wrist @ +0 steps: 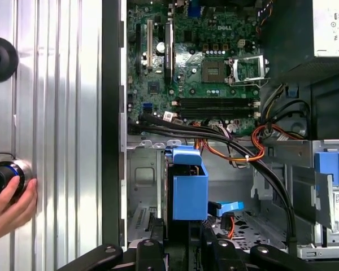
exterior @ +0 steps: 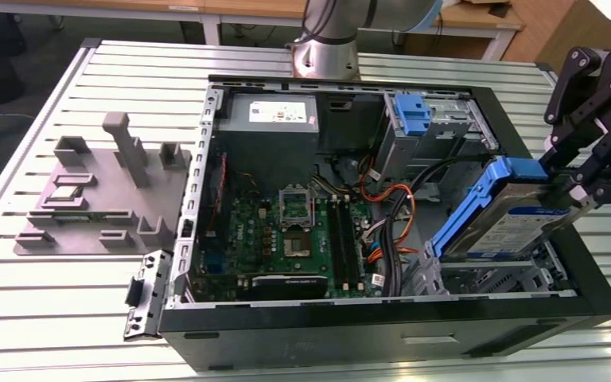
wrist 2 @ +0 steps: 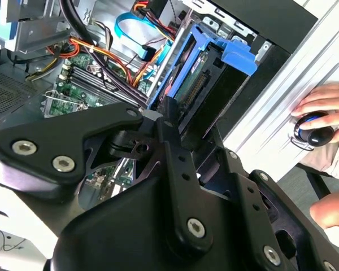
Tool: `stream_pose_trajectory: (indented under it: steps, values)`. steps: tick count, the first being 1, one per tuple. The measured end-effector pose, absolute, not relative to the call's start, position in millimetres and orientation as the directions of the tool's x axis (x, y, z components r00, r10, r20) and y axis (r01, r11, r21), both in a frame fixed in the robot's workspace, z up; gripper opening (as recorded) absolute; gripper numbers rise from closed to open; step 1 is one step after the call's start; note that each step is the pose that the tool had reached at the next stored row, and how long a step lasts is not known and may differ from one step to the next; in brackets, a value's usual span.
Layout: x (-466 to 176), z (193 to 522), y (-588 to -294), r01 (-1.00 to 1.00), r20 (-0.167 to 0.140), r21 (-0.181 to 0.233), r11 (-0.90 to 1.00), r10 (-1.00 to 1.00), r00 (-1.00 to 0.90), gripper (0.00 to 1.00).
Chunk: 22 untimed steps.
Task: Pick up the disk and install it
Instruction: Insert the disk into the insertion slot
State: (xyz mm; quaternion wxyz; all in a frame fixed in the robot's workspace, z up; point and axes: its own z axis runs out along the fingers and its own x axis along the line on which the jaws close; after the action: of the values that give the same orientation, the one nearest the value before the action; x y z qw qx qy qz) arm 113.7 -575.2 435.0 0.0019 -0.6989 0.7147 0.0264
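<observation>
In the exterior view the disk point(exterior: 502, 215), a silver drive with a blue carrier frame, hangs tilted on edge over the drive bay point(exterior: 496, 277) in the near corner of the open computer case point(exterior: 391, 322), at that view's right. My gripper point(exterior: 556, 183) is shut on its upper end. In the second wrist view the disk point(wrist 2: 214, 53) stands beyond the black fingers point(wrist 2: 169, 121), its connector edge showing. The first wrist view shows the disk's blue carrier point(wrist: 189, 189) just past my gripper point(wrist: 181, 248), over the metal bay cage point(wrist: 142, 180).
Inside the case lie the motherboard point(exterior: 284, 239), a grey power-supply box point(exterior: 271, 111), a blue latch piece point(exterior: 414, 114) and orange and black cables point(exterior: 391, 211). A grey fixture point(exterior: 104, 191) sits at the exterior view's left. A person's hand point(wrist 2: 327, 110) rests on a controller beside the case.
</observation>
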Motion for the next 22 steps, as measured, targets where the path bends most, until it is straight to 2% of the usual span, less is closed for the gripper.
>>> stream_pose_trajectory:
  steps: [22]
  values:
    - [114,395,-575,-0.999,-0.039,0.035,0.022,-0.999,-0.023,0.35]
